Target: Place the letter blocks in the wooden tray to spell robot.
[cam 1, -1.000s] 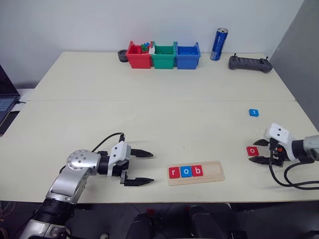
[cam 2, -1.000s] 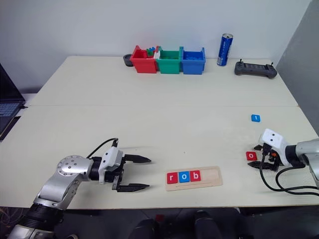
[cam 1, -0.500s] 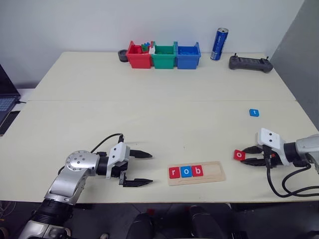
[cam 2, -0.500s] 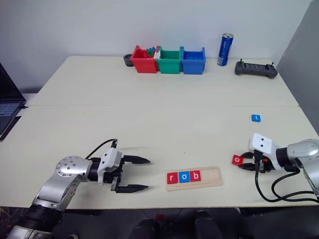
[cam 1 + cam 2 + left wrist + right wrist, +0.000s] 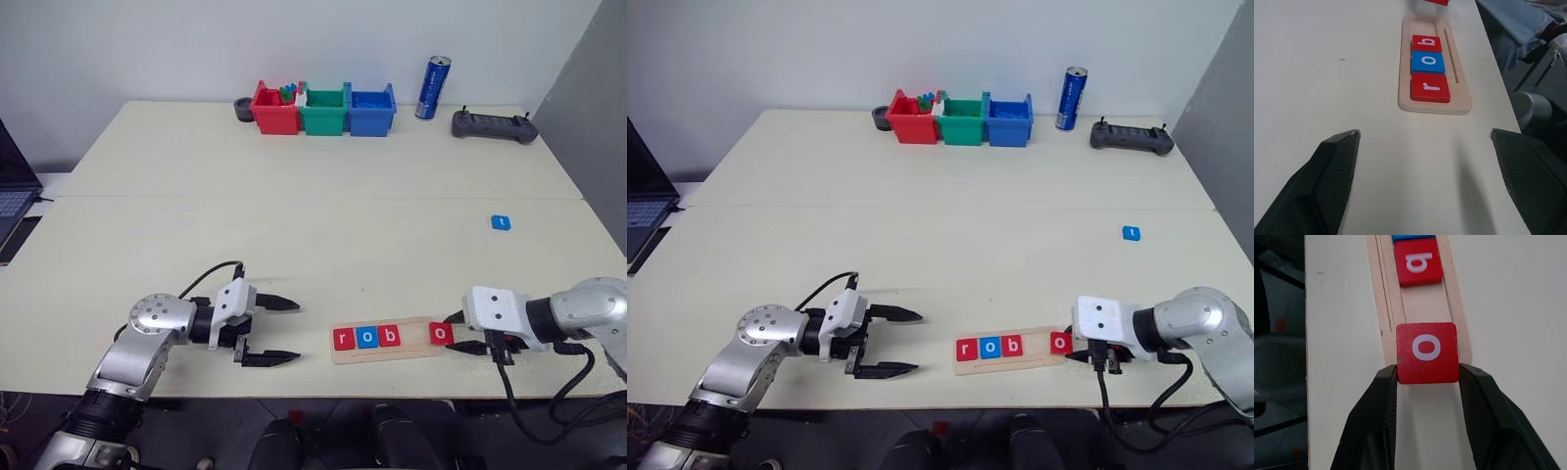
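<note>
Right tool now carried leftward, gripping red "o" block over wooden tray end, left tool wide

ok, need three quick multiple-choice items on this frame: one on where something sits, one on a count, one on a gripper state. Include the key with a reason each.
1. Where is the blue t block?
A. in the wooden tray
B. loose on the table, far right
C. in the green bin

2. How many letter blocks lie in the wooden tray?
A. three
B. one
C. five

3. What is the right gripper doing?
A. hanging open with nothing in it
B. shut on the blue can
C. shut on the red o block

Key: 1 B, the t lies alone on the bare table, well away from the tray. 2 A, red r, blue o and red b sit side by side in the slot. 3 C, both black fingers press the sides of the red o block over the tray's free end.
</note>
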